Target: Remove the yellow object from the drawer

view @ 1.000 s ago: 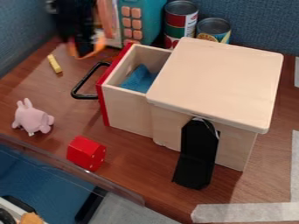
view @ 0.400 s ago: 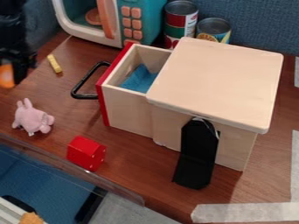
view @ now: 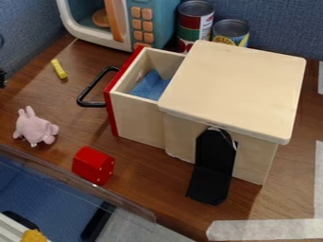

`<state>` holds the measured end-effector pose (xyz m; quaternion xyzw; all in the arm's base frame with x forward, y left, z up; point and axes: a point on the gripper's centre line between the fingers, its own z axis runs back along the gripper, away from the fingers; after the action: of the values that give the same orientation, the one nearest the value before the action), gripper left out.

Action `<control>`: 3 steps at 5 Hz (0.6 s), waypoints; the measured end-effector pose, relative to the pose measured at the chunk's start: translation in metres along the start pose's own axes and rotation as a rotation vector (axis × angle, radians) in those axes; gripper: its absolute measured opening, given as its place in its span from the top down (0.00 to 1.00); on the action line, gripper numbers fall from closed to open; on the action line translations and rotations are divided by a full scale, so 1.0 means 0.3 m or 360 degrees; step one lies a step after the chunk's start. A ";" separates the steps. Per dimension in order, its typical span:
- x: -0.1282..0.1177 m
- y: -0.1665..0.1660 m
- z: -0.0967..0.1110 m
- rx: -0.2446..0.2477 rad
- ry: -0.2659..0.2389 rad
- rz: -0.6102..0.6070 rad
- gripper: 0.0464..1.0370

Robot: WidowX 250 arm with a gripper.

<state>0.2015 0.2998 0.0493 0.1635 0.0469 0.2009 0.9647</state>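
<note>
On the brown tabletop (view: 38, 92), outside the pulled-out drawer (view: 137, 117), lies one yellow block (view: 58, 69), unmoved, while one black gripper (view: 3, 79), grip state impossible to tell, has withdrawn to the left edge of view, so removal appears complete, no further handling required.

A: Walls, relative to the table (view: 142, 175)?

B: Blue, fabric-textured rear panel (view: 277, 23) behind it; a similar side panel (view: 25, 28) beyond its left edge.

A: Table surface?

B: Brown, wood-grained. Pale tape (view: 265, 229) crosses its near right part; another pale strip (view: 319, 179) runs up its right side.

A: Near left of the table?

B: Clear edging (view: 66, 178) along its border. Past that, a blue surface (view: 56, 201) and a grey surface (view: 139, 230); materials undetermined.

A: Light?

B: Soft; table paler at its right, source undetermined.
</note>
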 end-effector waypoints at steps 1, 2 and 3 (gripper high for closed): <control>-0.009 -0.011 -0.022 -0.0030 -0.0024 -0.0074 0.38; -0.025 -0.046 -0.052 -0.0028 -0.0043 -0.0183 0.31; -0.019 -0.072 -0.058 -0.0013 -0.0065 -0.0263 0.05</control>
<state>0.2015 0.2839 0.0257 0.1593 0.0398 0.1173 0.9794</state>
